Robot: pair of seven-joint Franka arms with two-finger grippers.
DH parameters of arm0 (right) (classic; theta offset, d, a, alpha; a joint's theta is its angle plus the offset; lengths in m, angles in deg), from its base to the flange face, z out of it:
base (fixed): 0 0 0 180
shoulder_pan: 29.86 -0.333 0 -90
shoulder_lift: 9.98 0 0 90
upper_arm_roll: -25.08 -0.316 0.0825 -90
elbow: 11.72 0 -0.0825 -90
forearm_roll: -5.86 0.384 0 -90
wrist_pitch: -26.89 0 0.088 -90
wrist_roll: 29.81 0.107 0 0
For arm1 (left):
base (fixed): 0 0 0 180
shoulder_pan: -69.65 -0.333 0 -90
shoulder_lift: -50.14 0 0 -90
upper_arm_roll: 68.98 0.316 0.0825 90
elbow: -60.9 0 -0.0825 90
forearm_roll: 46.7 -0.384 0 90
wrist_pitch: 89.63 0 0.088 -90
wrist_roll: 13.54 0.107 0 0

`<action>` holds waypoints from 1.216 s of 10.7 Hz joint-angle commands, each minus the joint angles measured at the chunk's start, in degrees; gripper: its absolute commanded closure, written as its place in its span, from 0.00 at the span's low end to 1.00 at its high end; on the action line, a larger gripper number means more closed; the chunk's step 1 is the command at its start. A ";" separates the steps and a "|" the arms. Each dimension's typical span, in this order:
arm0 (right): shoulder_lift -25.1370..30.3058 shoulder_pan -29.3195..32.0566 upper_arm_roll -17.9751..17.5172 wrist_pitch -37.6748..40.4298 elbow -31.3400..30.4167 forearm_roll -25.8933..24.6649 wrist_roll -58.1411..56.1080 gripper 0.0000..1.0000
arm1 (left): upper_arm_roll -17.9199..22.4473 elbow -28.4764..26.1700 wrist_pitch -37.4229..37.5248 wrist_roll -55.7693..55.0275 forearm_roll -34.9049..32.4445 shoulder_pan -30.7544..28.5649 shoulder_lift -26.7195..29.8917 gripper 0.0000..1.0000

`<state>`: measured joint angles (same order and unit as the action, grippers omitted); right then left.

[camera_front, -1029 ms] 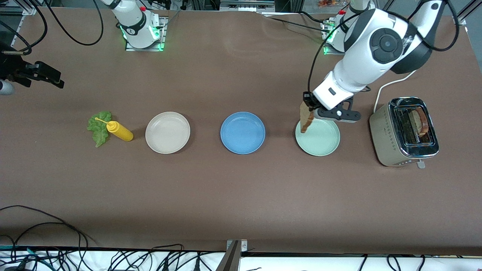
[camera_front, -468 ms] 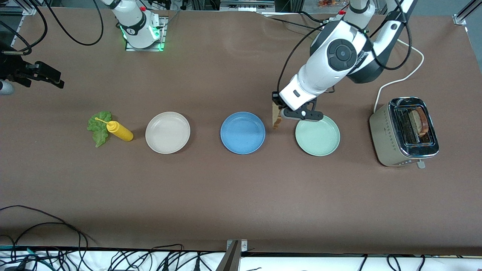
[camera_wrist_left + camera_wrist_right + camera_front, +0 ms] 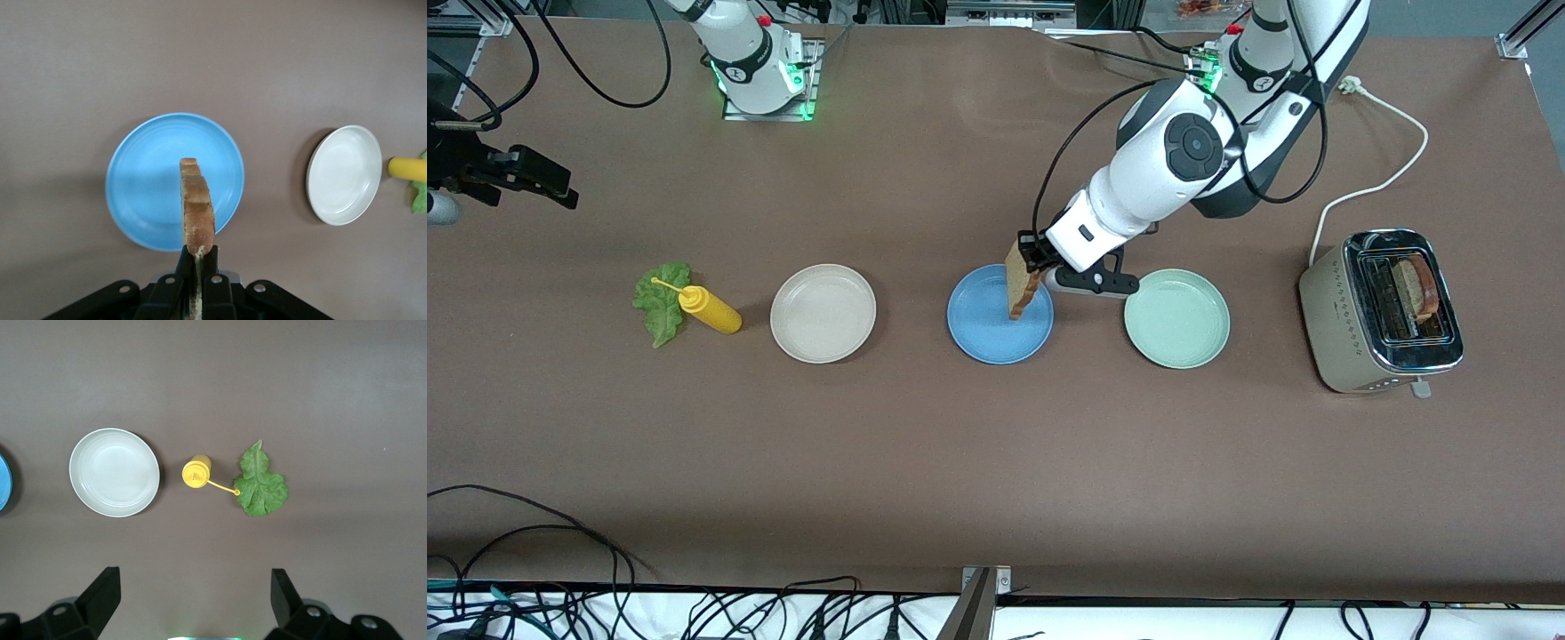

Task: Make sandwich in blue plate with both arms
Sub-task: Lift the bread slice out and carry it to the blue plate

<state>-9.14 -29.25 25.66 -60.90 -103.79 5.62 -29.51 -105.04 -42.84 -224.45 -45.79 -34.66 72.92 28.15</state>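
Two arms, one toaster (image 3: 1383,311) with one slice (image 3: 1421,286) in it, three plates, one bottle (image 3: 708,308), one leaf (image 3: 661,302). The left arm reached low, its gripper (image 3: 1032,262) pinching a bread slice (image 3: 1021,283) on edge over the blue plate (image 3: 983,331). The right gripper (image 3: 193,593) waited, spread wide, above the bottle.

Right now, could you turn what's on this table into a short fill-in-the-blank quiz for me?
1. The left gripper holds a slice of bread over the ____ plate.
2. A second slice sits in the ____.
3. The lettuce leaf lies beside the yellow ____.
4. The right gripper is ____.

Missing words: blue; toaster; bottle; open
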 commanded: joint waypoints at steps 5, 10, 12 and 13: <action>-0.49 0.18 -0.23 0.52 1.37 -0.37 -0.04 0.00 | -3.40 -5.51 -23.38 1.48 0.80 -0.55 -8.23 1.00; -0.49 0.27 -0.14 0.51 1.37 -0.28 -0.04 0.00 | -5.85 -5.15 -26.72 6.50 0.97 -1.50 -14.38 1.00; -0.49 0.36 0.38 0.52 1.37 -0.20 0.05 0.00 | -6.74 -5.42 -26.64 6.68 1.32 -1.95 -15.53 1.00; -0.49 0.36 0.38 0.51 1.37 -0.20 0.05 0.00 | -7.01 -5.42 -26.55 6.59 1.50 -1.95 -15.53 1.00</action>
<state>-9.17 -29.23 25.89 -60.92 -103.76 5.62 -29.51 -109.99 -48.53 -250.45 -41.35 -34.66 72.40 13.66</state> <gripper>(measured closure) 0.000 0.916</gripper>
